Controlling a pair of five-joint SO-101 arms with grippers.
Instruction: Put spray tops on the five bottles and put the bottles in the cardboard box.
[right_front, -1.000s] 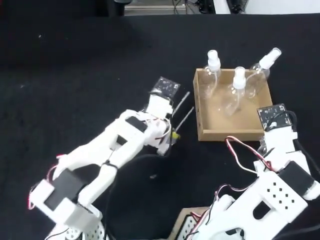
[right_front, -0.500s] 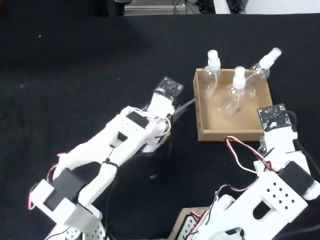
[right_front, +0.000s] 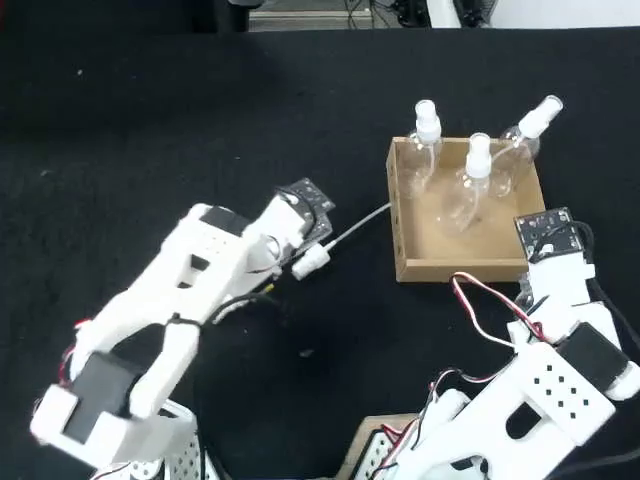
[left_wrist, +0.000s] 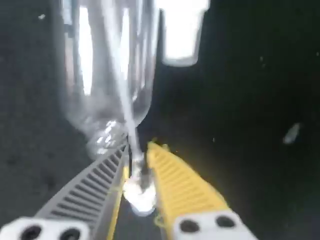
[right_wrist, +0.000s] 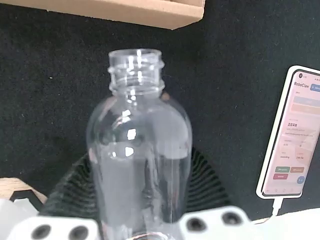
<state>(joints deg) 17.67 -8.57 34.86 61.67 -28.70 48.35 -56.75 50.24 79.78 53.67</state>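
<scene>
Left gripper (left_wrist: 136, 150) clenched on the thin tube of a spray top (right_front: 312, 262), held well away from the cardboard box (right_front: 400, 215) wall facing that arm. Right gripper (right_wrist: 142, 160) grasps an uncapped bottle (right_wrist: 135, 75) around its body, beside the box's corner nearest that arm.
</scene>
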